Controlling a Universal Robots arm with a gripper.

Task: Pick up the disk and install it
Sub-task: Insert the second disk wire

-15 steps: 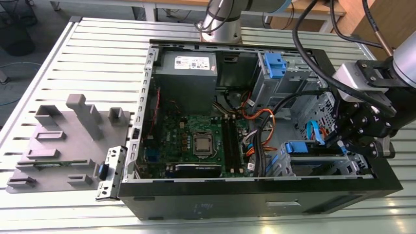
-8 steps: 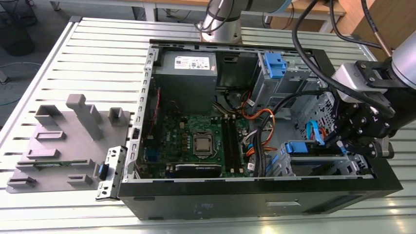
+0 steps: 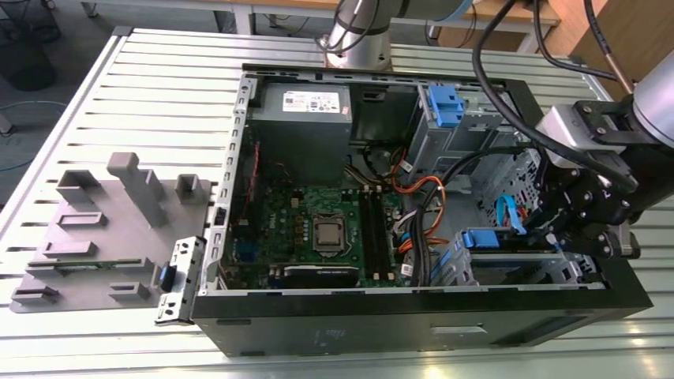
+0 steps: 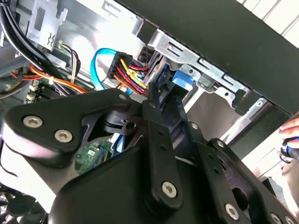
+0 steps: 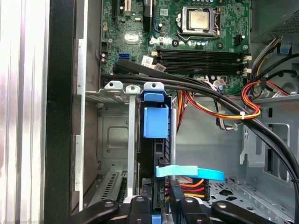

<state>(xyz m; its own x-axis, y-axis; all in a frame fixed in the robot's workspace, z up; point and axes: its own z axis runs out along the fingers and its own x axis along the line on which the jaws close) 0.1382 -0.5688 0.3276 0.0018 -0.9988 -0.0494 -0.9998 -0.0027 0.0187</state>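
Note:
The disk [image 5: 155, 140] stands on edge in the metal drive cage [image 5: 112, 140] at the case's front corner, its blue handle [image 5: 155, 120] facing up toward the motherboard. In the exterior view the same blue handle [image 3: 481, 238] shows in the cage at the exterior view's lower right. My gripper [image 3: 548, 229] hangs over that cage. In both wrist views its black fingers [image 5: 176, 198] close in on the disk's rear end, beside the blue data cable [image 5: 189, 172] and the red-yellow power plug. In the second wrist view the fingers [image 4: 156, 112] pinch the dark disk edge with its blue rail [image 4: 182, 81].
The open computer case [image 3: 421, 332] lies on a slatted table. Inside are the motherboard [image 3: 316, 229], a grey power-supply box [image 3: 305, 110], cable bundles [image 3: 421, 197] and an upper bay with a blue bracket [image 3: 443, 103]. A grey fixture [image 3: 106, 229] sits left. A hand [image 4: 292, 135] shows beyond the case.

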